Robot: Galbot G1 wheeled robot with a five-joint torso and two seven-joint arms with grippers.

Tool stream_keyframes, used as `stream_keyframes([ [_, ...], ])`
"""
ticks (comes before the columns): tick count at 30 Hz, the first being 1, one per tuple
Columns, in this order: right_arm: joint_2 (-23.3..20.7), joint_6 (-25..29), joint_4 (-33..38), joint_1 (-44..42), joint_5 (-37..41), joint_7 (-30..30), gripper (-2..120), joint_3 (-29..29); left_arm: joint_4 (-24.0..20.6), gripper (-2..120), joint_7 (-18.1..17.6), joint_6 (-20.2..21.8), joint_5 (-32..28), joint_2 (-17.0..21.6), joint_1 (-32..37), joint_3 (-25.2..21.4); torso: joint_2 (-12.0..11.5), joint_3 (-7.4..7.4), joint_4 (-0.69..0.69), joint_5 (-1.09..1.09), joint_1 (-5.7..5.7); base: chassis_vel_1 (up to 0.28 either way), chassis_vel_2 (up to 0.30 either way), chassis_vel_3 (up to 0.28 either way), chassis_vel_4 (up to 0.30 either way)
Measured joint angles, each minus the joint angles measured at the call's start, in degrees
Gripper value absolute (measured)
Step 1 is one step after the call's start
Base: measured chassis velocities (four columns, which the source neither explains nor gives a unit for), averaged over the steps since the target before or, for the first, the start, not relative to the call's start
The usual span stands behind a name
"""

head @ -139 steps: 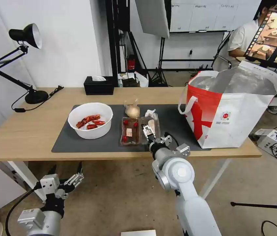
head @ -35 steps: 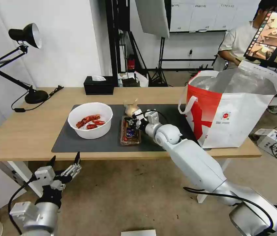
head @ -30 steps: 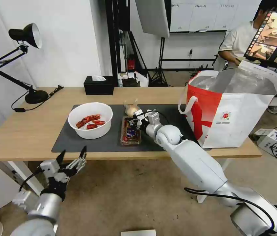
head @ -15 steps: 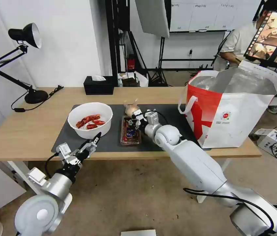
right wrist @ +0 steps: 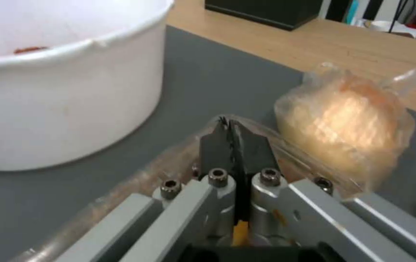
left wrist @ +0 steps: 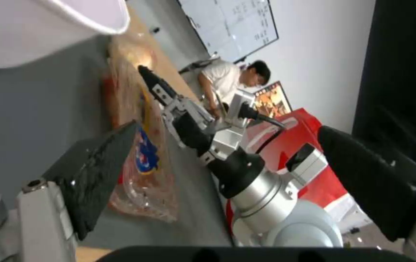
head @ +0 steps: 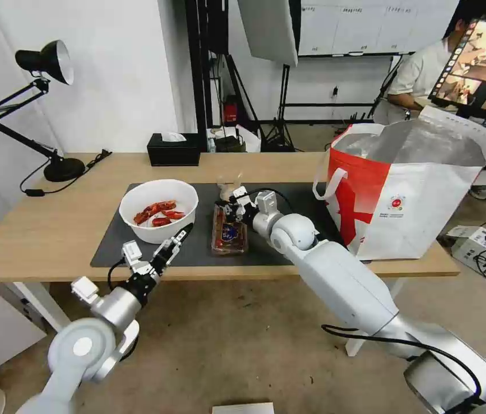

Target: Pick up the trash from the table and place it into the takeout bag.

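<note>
- My right gripper (head: 232,205) is out over the dark grey mat (head: 110,247), fingers pressed together with barely a sliver between them, right at the far end of the clear clamshell tray (head: 229,232).
- From my right wrist camera, the black fingertips (right wrist: 232,145) are pinched on the tray's clear rim (right wrist: 286,145), so I'm gripping the tray's edge.
- The small knotted clear bag (right wrist: 346,122) sits just beyond those tips, near them but apart, pale orange contents showing through.
- The white round bowl (head: 159,210) stands on the mat to the left of the tray, red crayfish shells (head: 158,213) lying in it; its wall (right wrist: 62,109) is close beside my right fingers.
- My left gripper (head: 175,242) is at the near edge of the table (head: 41,230), pointing up toward the bowl's near side, holding nothing.
- Left wrist camera: my two black pads (left wrist: 96,171) are spread wide apart, and between them I see the tray (left wrist: 142,171) with a blue-and-red wrapper inside, plus my right gripper (left wrist: 150,78) on its far end.
- The bowl's side (left wrist: 38,32) hangs close in that view; I can't tell whether my left fingers touch it.
- The takeout bag (head: 409,190) stands upright at the right end of the table, mouth open, silver lining showing, well apart from both grippers.
- The black tissue box (head: 173,149) sits at the table's back edge, beyond the mat.
</note>
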Motion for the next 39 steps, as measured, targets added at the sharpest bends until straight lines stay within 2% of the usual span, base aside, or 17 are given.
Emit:
stream_keyframes([
  [14, -1.4, 0.0, -0.5, 0.2, -0.4, -0.6, 0, -0.2, 6.2, 100, -0.8, 1.4, -2.9, 3.0, -8.9, 6.6, 0.0, 0.00, 0.00, 0.00, 0.00, 0.000, 0.000, 0.000, 0.000],
  [27, -1.7, -0.2, 0.2, -0.4, -0.4, -0.5, 0, 0.0, 10.5, 100, -2.0, 1.6, -2.7, 2.4, -12.5, 10.6, 0.0, 0.00, 0.00, 0.00, 0.00, 0.000, 0.000, 0.000, 0.000],
  [33, -2.2, -0.2, 0.9, -0.8, -0.4, -0.4, 0, 0.2, 11.9, 100, -5.4, 1.8, -1.7, 2.3, -14.4, 12.4, 0.0, 0.00, 0.00, 0.00, 0.00, 0.000, 0.000, 0.000, 0.000],
  [39, -2.6, -0.4, 1.8, -1.2, -0.3, -0.2, 0, 0.2, 12.5, 100, -7.2, 2.2, -0.4, 2.3, -15.7, 13.2, 0.0, 0.00, 0.00, 0.00, 0.00, 0.000, 0.000, 0.000, 0.000],
])
